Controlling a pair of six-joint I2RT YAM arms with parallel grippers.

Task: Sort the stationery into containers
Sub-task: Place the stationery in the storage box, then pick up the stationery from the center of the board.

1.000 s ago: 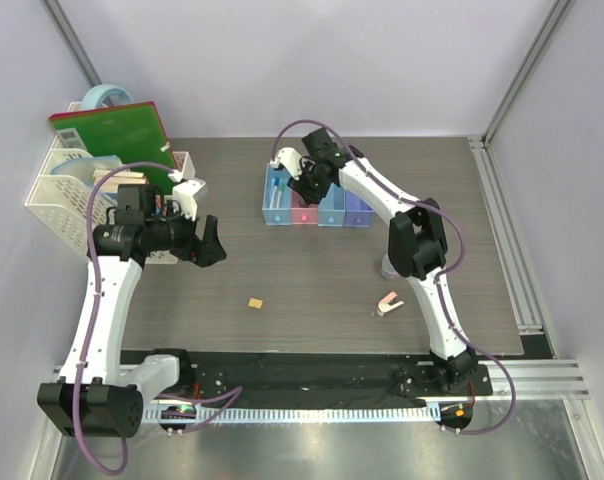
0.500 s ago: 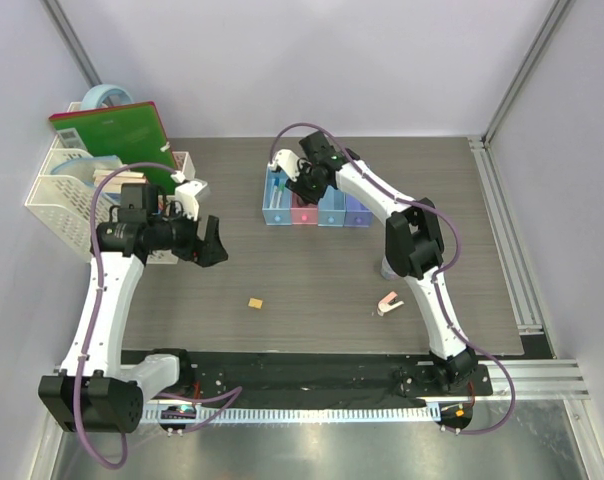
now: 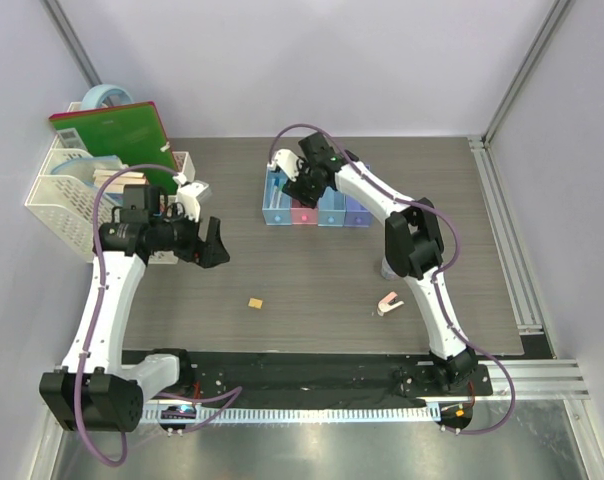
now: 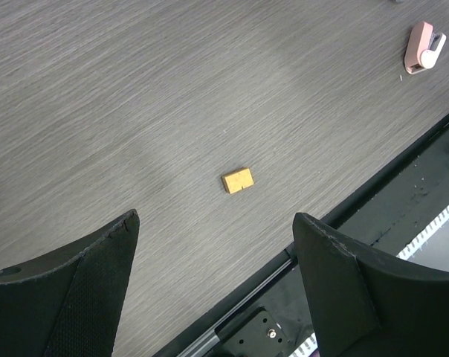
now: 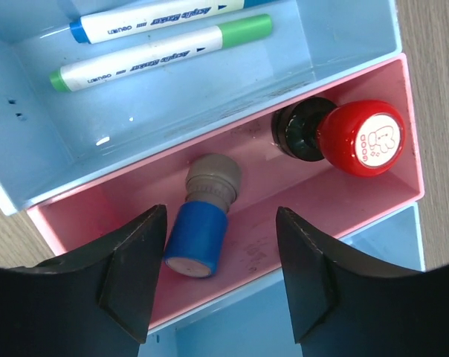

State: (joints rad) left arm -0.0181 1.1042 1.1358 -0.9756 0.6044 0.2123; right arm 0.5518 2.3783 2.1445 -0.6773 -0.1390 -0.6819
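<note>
The four joined bins (image 3: 332, 212) stand at the back centre. My right gripper (image 3: 300, 186) hovers open and empty just above them. In the right wrist view it (image 5: 221, 216) is over the pink bin (image 5: 120, 195), which holds a red-and-black knob (image 5: 343, 135) and a blue-and-grey block (image 5: 204, 216). The light blue bin (image 5: 172, 100) beside it holds a blue-tipped pen (image 5: 165, 18) and a green-capped pen (image 5: 161, 52). My left gripper (image 3: 211, 246) is open and empty, above the table. A yellow block (image 3: 254, 302) lies on the table, also in the left wrist view (image 4: 238, 180). A pink-white clip (image 3: 387, 302) lies right of it.
A white mesh basket (image 3: 67, 195) with a green book (image 3: 117, 132) and a light blue tape roll (image 3: 106, 97) stands at the back left. A grey tub (image 3: 385, 268) is half hidden behind the right arm. A black rail (image 3: 312, 365) runs along the near edge.
My right gripper has shifted slightly left above the bins. My left gripper has barely moved.
</note>
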